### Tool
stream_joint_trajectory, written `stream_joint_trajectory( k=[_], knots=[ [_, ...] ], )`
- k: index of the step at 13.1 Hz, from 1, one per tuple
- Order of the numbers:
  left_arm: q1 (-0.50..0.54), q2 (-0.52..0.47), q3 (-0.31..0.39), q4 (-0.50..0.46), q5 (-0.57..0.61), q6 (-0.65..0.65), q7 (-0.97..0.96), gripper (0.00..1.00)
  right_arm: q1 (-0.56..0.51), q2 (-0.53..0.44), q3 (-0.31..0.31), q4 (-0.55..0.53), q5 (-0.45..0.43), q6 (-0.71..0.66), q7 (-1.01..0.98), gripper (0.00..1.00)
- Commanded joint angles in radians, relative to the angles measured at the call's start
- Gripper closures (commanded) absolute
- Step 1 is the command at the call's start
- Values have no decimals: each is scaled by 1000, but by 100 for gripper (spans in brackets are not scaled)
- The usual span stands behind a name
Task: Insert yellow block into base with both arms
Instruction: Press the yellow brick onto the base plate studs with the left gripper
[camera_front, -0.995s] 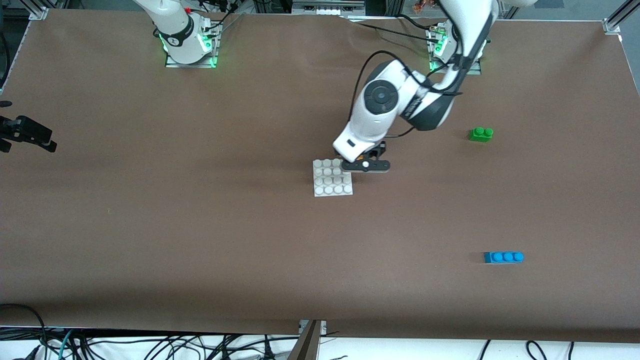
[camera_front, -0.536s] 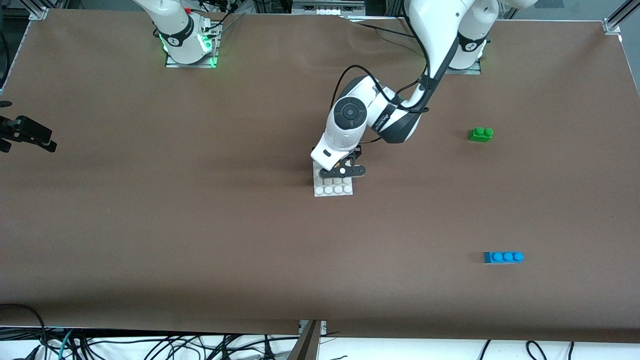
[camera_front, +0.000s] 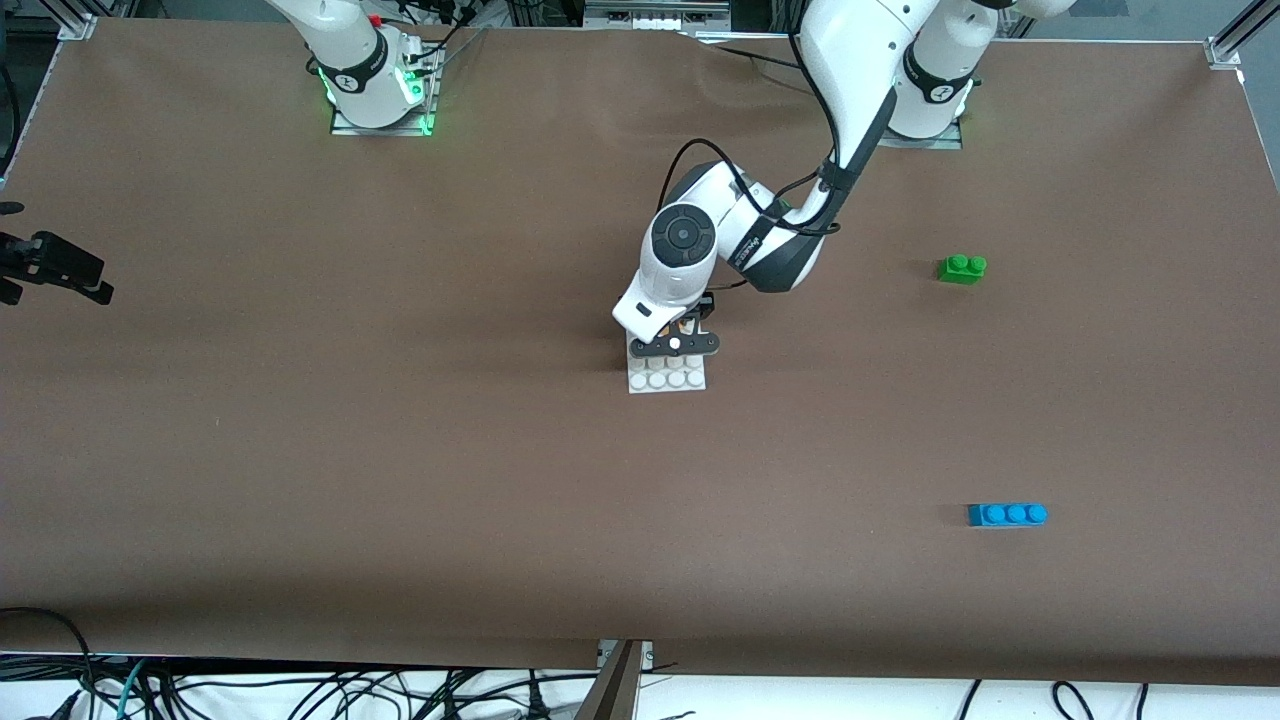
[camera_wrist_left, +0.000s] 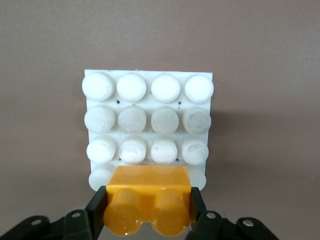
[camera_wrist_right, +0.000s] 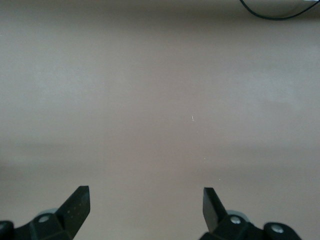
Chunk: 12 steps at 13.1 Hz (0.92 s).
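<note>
Left tool (camera_wrist_left: 148, 212) pinches the yellow block (camera_wrist_left: 148, 200) by its two side faces, studs facing the wrist camera, and hangs it over the base (camera_front: 666, 373), above the rows on the side toward the robot bases. The base lies flat on the tabletop (camera_front: 400, 480), nothing pinning it.

Right tool (camera_wrist_right: 145, 210) is spread wide over bare tabletop, well apart from the base, that arm waiting.

Risks from here, as a guess:
- block looks offset from the stud grid in the left wrist view, so it could land on stud tops and not seat
- a push on one edge of the unheld base may tip or slide it; the right arm needs to steady it first
- the fingers (camera_wrist_left: 96, 210) reach low beside the block and may hit neighbouring studs before it seats
- a tilted block may jam

Green brick (camera_front: 962, 268) and blue brick (camera_front: 1007, 514) sit far from the base, toward the left arm's end, no interference
</note>
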Motion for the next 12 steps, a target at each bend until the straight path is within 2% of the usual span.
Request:
stream_joint_trajectory(
  k=[1, 12],
  knots=[
    [-20, 30, 33, 34, -3, -18, 10, 100, -8, 8, 6, 21, -3, -9, -13, 0],
    [-25, 69, 34, 74, 8, -8, 5, 100, -8, 8, 6, 21, -3, -9, -13, 0]
  ],
)
